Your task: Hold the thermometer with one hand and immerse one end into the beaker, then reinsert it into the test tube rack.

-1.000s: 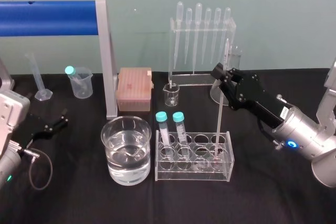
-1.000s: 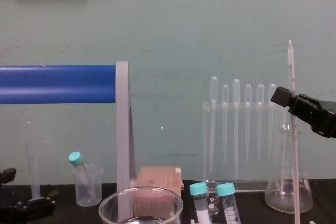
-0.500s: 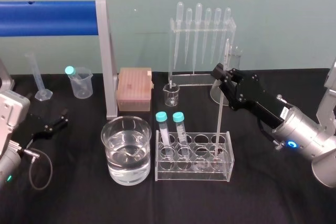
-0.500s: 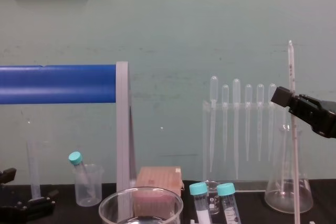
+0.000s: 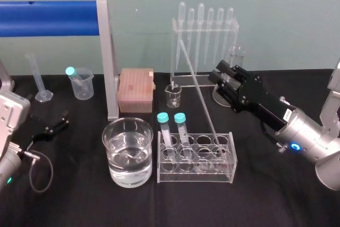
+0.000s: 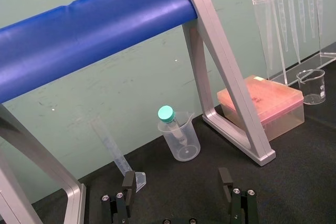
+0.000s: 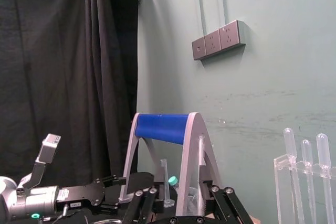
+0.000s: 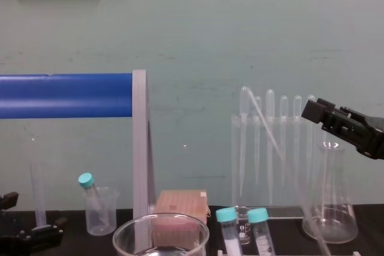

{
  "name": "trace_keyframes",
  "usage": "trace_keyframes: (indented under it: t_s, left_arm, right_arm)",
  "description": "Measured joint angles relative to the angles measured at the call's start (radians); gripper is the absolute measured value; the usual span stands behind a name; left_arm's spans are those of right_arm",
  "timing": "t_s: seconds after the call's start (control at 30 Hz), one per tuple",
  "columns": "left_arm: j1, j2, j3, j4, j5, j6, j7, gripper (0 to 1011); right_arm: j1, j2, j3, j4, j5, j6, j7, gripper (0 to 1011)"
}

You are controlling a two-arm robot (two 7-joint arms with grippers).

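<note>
Leaning thermometer, head view showing foot in rack, right hand seemingly open nearby, left hand idle, open

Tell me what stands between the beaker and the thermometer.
In the head view, two teal-capped tubes in the test tube rack stand between beaker and leaning thermometer.

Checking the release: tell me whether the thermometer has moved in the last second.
Yes. The thermometer has tipped toward the robot's left, top end now across the pipette stand, foot in the tube rack.

Whitish thermometer, blue bar, teal tube caps, pinkish box, black tablecloth.
</note>
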Motion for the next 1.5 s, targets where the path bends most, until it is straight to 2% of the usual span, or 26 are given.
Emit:
trace_keyframes:
  t_s: [0.07,0.1,0.2,0.37,0.63,0.87,0.9,0.93,1.0,1.03,1.1,1.13,1.17,1.23,1.3,1.33,1.4,1.5]
  left_arm:
    - [0.0,0.0,0.0,0.0,0.0,0.0,0.0,1008]
    - [0.0,0.0,0.0,0.0,0.0,0.0,0.0,1008]
    - [0.0,0.0,0.0,0.0,0.0,0.0,0.0,1008]
    - [0.0,0.0,0.0,0.0,0.0,0.0,0.0,1008]
    - [0.0,0.0,0.0,0.0,0.0,0.0,0.0,1008]
    - [0.0,0.0,0.0,0.0,0.0,0.0,0.0,1008]
    - [0.0,0.0,0.0,0.0,0.0,0.0,0.0,1008]
    - [0.0,0.0,0.0,0.0,0.0,0.0,0.0,1008]
    - [0.0,0.0,0.0,0.0,0.0,0.0,0.0,1008]
    - [0.0,0.0,0.0,0.0,0.0,0.0,0.0,1008]
    - [0.0,0.0,0.0,0.0,0.0,0.0,0.0,1008]
    - [0.0,0.0,0.0,0.0,0.0,0.0,0.0,1008]
    - [0.0,0.0,0.0,0.0,0.0,0.0,0.0,1008]
    - [0.0,0.0,0.0,0.0,0.0,0.0,0.0,1008]
    - [0.0,0.0,0.0,0.0,0.0,0.0,0.0,1008]
    - [0.0,0.0,0.0,0.0,0.0,0.0,0.0,1008]
    - [0.0,0.0,0.0,0.0,0.0,0.0,0.0,1008]
    - [0.0,0.0,0.0,0.0,0.0,0.0,0.0,1008]
  right_arm:
    - [0.0,0.0,0.0,0.0,0.0,0.0,0.0,449]
    - [0.0,0.0,0.0,0.0,0.0,0.0,0.0,520]
    - [0.0,0.0,0.0,0.0,0.0,0.0,0.001,581]
    - [0.0,0.0,0.0,-0.001,0.001,0.0,0.001,778]
    - [0.0,0.0,0.0,-0.001,0.001,-0.001,0.001,979]
    - [-0.002,0.001,0.001,-0.005,-0.004,-0.002,-0.011,1002]
    - [-0.006,0.002,0.005,-0.014,-0.013,-0.002,-0.032,1002]
    - [-0.024,0.005,0.02,-0.038,-0.035,-0.008,-0.088,1002]
    - [-0.047,0.006,0.039,-0.064,-0.063,-0.014,-0.156,1002]
    - [-0.071,0.008,0.06,-0.092,-0.097,-0.017,-0.231,1002]
    - [-0.094,0.009,0.078,-0.119,-0.132,-0.013,-0.305,1003]
    - [-0.104,0.011,0.085,-0.132,-0.152,-0.005,-0.342,1003]
    - [-0.121,0.017,0.094,-0.155,-0.189,0.021,-0.409,1002]
    - [-0.14,0.027,0.103,-0.181,-0.235,0.083,-0.492,1003]
    - [-0.14,0.027,0.103,-0.181,-0.235,0.083,-0.492,1003]
    - [-0.154,0.028,0.109,-0.191,-0.258,0.143,-0.548,1003]
    - [-0.161,0.022,0.111,-0.189,-0.268,0.189,-0.579,1003]
    - [-0.163,0.012,0.109,-0.17,-0.271,0.23,-0.589,1003]
